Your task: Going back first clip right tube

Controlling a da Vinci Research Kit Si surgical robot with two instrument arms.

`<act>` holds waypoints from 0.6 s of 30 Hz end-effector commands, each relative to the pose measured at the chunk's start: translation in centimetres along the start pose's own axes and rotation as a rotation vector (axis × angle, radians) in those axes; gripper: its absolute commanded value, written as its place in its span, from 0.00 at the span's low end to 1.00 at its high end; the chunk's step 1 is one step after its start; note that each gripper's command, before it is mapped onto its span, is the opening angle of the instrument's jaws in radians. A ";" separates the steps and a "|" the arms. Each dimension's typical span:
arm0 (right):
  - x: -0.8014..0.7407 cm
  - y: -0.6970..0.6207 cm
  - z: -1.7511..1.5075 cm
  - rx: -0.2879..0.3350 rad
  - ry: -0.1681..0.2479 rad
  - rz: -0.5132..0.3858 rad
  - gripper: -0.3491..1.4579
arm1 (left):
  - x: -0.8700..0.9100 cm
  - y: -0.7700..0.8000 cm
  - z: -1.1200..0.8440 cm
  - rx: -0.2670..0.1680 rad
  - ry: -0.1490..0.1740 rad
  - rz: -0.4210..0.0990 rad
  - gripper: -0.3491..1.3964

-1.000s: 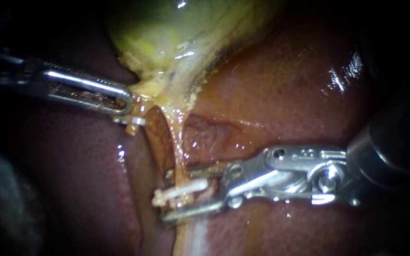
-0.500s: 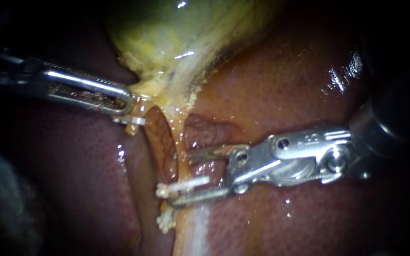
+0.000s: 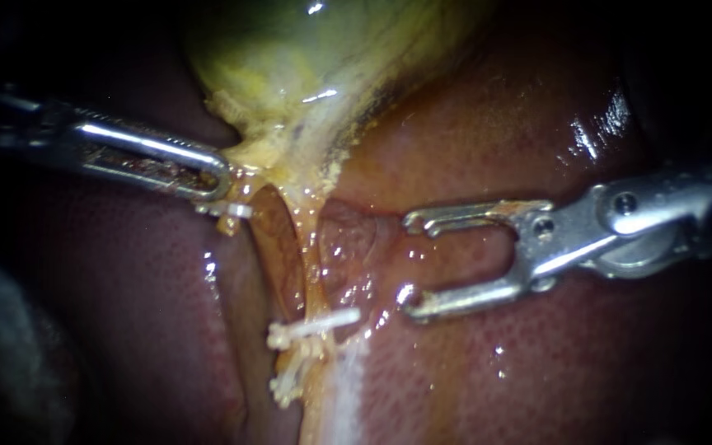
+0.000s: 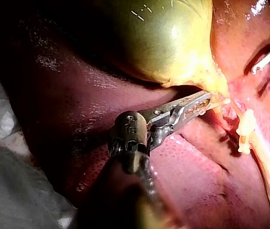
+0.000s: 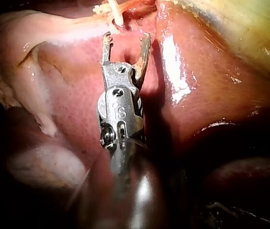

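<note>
Facing the clip (image 3: 315,325) with my right claw (image 3: 408,259) gaping and empty; the clip sits just ahead of its lower tip, on the tube (image 3: 313,255); tube runs crosswise to the claw; left claw (image 3: 222,180) grips the gallbladder (image 3: 290,66).

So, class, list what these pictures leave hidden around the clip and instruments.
- Endoscope view: the clip's far side, behind the tube.
- Endoscope view: right instrument's shaft, cut by the edge; left instrument's, lost in darkness.
- Left wrist view: how much of the gallbladder the left jaws grip, covered by them.
</note>
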 end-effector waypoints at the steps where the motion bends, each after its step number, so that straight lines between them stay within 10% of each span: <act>1: -0.01 0.00 -0.02 -0.001 0.002 -0.005 0.47 | -0.01 0.00 0.01 0.001 0.000 0.000 0.00; 18: -0.05 0.00 -0.16 -0.006 0.003 -0.009 0.47 | -0.06 -0.26 0.53 0.026 0.014 0.010 0.00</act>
